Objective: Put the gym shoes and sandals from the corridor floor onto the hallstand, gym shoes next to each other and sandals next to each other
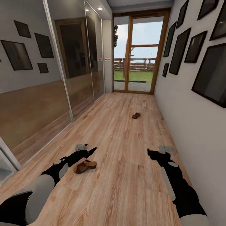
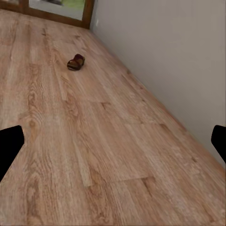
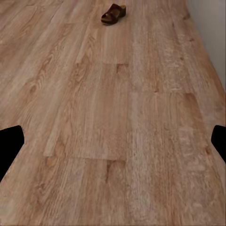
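Though well apart, 2 brown sandals (image 1: 85, 166) (image 1: 136, 115) match.

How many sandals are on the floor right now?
2. One sandal lies on the floor just beside the left gripper. The other sandal lies farther down the corridor, toward the glass door.

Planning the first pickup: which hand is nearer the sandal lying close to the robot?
Left. The left hand hangs just beside the near sandal; the right hand is well off across the corridor floor, near the wall.
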Robot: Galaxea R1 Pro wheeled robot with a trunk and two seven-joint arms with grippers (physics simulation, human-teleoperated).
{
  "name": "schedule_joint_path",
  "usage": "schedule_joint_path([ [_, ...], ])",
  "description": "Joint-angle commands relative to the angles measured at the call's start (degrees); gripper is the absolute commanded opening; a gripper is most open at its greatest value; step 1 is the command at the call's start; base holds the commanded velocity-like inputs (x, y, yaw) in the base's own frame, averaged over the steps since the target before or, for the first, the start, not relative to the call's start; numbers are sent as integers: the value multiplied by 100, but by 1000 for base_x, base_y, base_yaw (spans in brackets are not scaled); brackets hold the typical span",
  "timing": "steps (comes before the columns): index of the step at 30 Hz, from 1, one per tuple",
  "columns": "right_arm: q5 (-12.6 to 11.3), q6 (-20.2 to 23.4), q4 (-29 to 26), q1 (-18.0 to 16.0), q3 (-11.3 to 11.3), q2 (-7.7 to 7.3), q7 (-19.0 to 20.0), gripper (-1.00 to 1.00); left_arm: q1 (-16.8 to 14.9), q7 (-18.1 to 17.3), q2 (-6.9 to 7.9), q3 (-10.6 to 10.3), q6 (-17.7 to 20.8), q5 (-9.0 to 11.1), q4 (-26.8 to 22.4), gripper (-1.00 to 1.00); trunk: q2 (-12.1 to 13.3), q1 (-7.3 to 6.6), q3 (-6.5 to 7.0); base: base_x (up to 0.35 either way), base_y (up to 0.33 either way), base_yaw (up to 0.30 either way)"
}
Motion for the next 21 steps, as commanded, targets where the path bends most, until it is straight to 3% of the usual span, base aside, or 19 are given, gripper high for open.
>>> schedule_joint_path([
  [1, -57, 23, -9, -1, 6, -4, -42, 100, -6, -22, -2, 25, -20, -14, 9, 100, -2, 2, -6, 346, -96, 287],
  [21, -57, 23, -9, -1, 10, -4, -43, 100, -6, -22, -2, 25, -20, -14, 9, 100, -2, 2, -6, 345, -96, 287],
])
